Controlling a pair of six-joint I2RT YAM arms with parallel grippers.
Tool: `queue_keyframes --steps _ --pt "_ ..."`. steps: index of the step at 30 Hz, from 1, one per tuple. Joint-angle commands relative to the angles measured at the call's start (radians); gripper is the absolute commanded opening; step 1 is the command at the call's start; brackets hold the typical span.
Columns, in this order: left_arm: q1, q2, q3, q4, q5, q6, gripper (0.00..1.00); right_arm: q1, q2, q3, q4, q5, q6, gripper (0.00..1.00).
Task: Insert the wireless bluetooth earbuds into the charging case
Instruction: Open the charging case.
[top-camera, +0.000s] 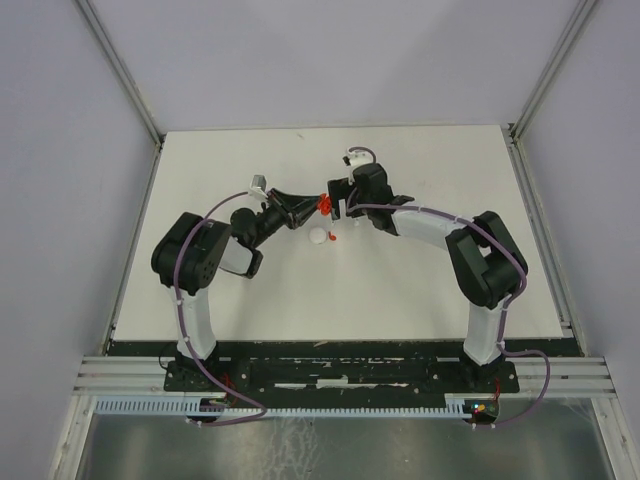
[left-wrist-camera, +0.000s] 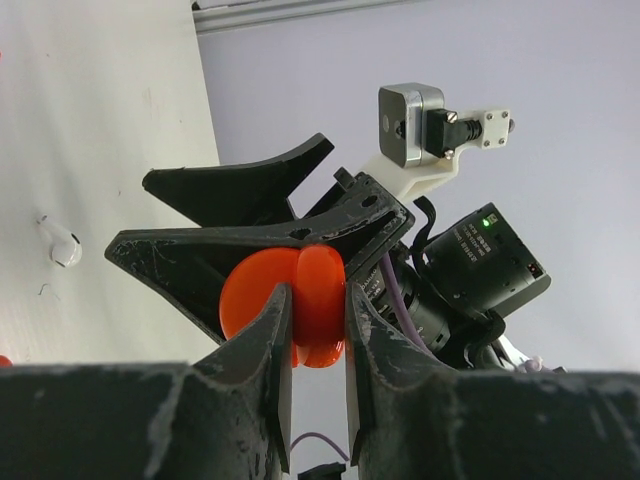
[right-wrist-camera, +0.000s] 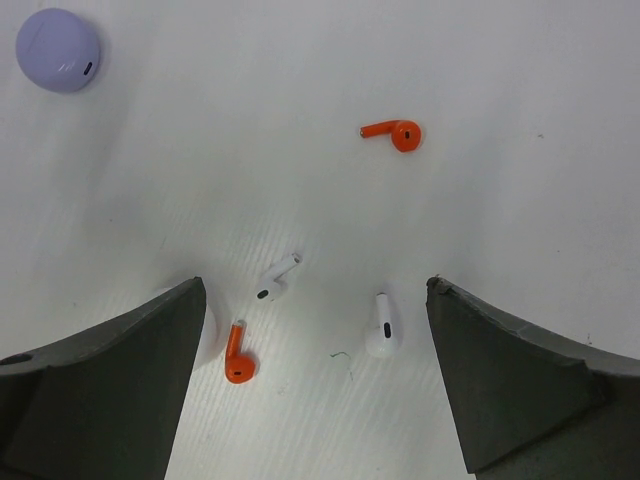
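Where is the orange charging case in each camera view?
Top external: orange charging case just above picture centre.
Left wrist: centre frame, pinched by the left gripper.
Right wrist: not in view.
Shared landmark: the open right gripper, seen in all three.

White bench (top-camera: 400, 290), matte. Near its middle in the top view, round white case (top-camera: 318, 237). In the right wrist view, lying flat on it: round lavender case (right-wrist-camera: 58, 50) far out at 10 o'clock; orange earbud (right-wrist-camera: 395, 132) at 1 o'clock, well apart; white earbud (right-wrist-camera: 275, 280) at 7 o'clock; second white earbud (right-wrist-camera: 382, 326) at 5 o'clock; second orange earbud (right-wrist-camera: 236, 355) near the first white one, at its 7 o'clock.
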Motion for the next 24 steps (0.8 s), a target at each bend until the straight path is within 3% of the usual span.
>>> queue_keyframes --steps 1,14,24 --pt "-0.052 0.012 0.049 0.108 0.022 -0.062 0.04 0.019 0.016 0.067 0.052 -0.051 0.031 1.0" --pt "-0.051 0.05 0.018 0.187 -0.02 -0.128 0.03 -0.048 -0.056 -0.013 0.109 -0.016 0.107 1.0" --pt "-0.002 0.052 -0.034 0.229 -0.046 -0.139 0.03 -0.091 -0.13 -0.06 0.035 0.007 0.065 1.0"
